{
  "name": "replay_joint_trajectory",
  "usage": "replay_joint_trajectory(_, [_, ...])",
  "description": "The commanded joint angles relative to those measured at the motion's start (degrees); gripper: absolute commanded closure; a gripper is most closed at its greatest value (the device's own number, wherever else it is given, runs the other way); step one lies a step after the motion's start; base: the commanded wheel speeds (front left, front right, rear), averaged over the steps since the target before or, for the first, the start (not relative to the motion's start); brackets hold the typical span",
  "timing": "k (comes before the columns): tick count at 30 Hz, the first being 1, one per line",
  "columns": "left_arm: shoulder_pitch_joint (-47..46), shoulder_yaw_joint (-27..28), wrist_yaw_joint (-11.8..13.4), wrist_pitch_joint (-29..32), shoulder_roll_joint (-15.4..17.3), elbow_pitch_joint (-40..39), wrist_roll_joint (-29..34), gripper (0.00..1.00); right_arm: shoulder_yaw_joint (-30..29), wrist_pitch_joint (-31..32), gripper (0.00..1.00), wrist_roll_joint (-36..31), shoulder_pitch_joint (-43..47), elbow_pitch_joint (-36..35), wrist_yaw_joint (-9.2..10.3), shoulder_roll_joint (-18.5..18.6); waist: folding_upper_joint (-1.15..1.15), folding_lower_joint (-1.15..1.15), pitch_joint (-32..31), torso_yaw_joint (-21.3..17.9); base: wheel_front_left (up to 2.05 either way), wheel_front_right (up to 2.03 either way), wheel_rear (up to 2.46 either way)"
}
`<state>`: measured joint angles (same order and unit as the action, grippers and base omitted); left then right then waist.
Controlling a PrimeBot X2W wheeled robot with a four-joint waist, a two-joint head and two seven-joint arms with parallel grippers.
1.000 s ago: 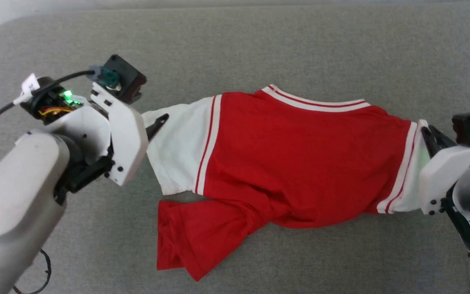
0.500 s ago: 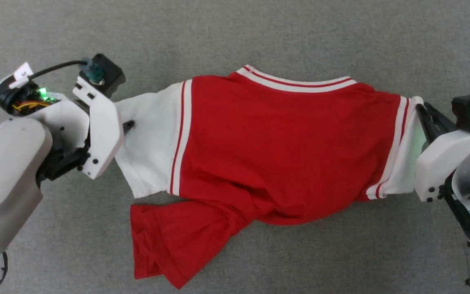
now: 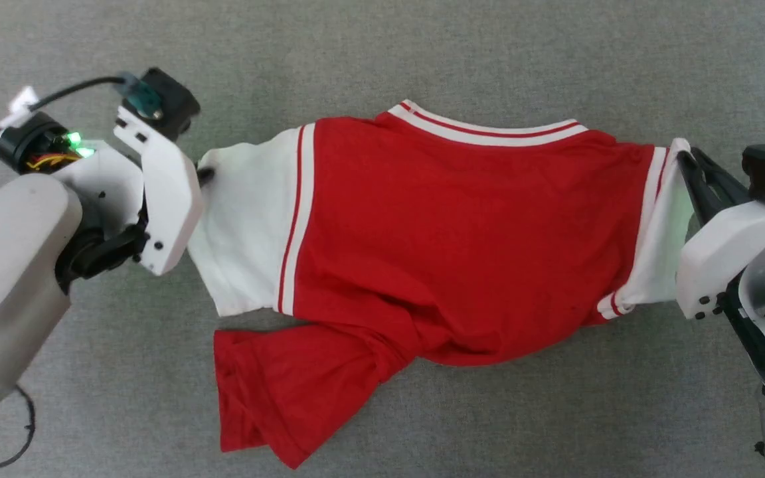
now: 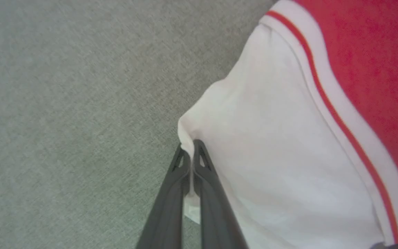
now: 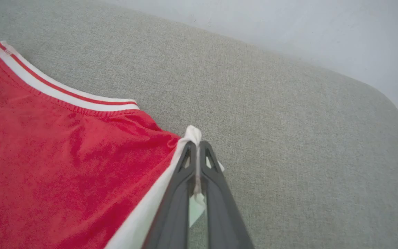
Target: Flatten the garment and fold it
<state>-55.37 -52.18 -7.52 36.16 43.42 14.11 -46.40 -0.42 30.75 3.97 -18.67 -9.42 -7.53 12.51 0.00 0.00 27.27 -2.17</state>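
Left fingers now clamped on garment sleeve, earlier spread

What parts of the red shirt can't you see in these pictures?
- Underside of the garment: head view, its own cloth covers it.
- Part of its lower half: head view, tucked under the rest.
- Fingers of the left gripper: head view, mostly behind its white wrist casing.
- Sleeve edge inside the right gripper: right wrist view, shut fingers cover it.

Grey forearm, white wrist shell w/ screws, green LED, blk cable.
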Motion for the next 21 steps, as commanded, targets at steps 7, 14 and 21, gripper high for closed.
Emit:
replay_joint_trajectory(7, [1.6, 7.0, 3.1, -19.3, -4.9, 3.3, -1.0, 1.0, 0.8, -2.8, 1.0, 0.1, -2.7, 0.2, 0.04, 0.6, 0.0, 0.0, -6.2, 1.1, 0.0, 0.0, 0.0])
replay_joint_trajectory(14, [3.0, 12.2, 7.0, -29.9, -6.3, 4.1, -1.8, 1.0, 3.7, -3.3, 1.0, 0.3, -5.7, 2.4, 0.04, 3.2, 0.0, 0.0, -14.3, 0.3, 0.0, 0.0, 0.0])
replay_joint_trajectory(21, [2.2, 16.4, 12.7, -35.6, -6.3, 3.7, -1.2, 1.0, 9.3, -2.9, 1.0, 1.1, -14.9, 6.8, 0.04, 7.5, 0.0, 0.0, -21.5, -0.8, 0.0, 0.0, 0.0])
